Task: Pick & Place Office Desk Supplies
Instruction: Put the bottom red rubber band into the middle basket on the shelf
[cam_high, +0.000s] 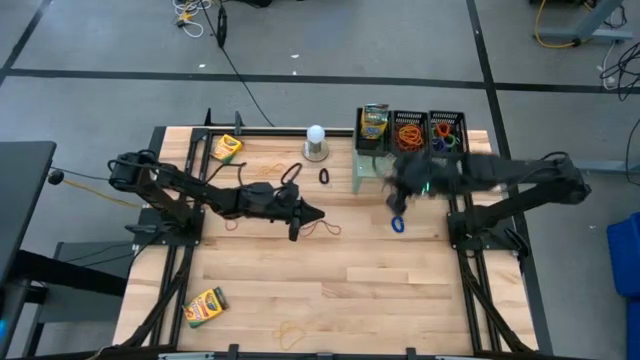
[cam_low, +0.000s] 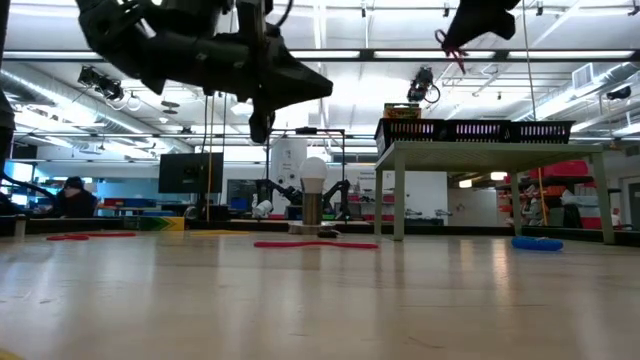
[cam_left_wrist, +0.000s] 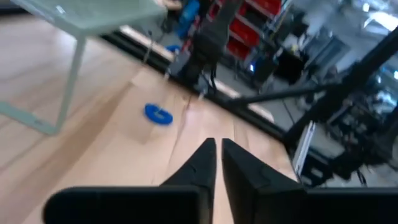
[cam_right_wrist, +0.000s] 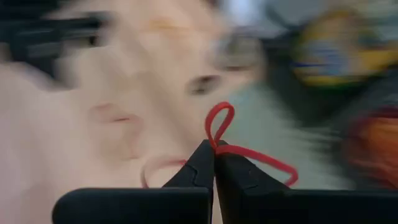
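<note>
Right wrist view shows a red rubber band pinched between the closed fingers of the right gripper, one small loop standing up above the tips and the rest trailing to the side. From above, that gripper is blurred, over the near edge of the pale green riser, beside the three black mesh baskets on top of it. In the low view the band dangles high in the air, above basket height.

To finish this carry well, the band probably needs to go over the middle basket, already holding orange bands, or the one beside it with mixed colours. The fingers should part only once the trailing loop hangs inside the rim, since a light band can snag on mesh or cling to a pad.

The left gripper hangs above the table's middle, its jaws a narrow slit with nothing between them.

Counted from above: three baskets; three crayon boxes, one in the first basket, one at the far left, one near the front left; one blue band on the wood; one small black loop by the white ball lamp. Other thin bands on the table are too faint to count.
</note>
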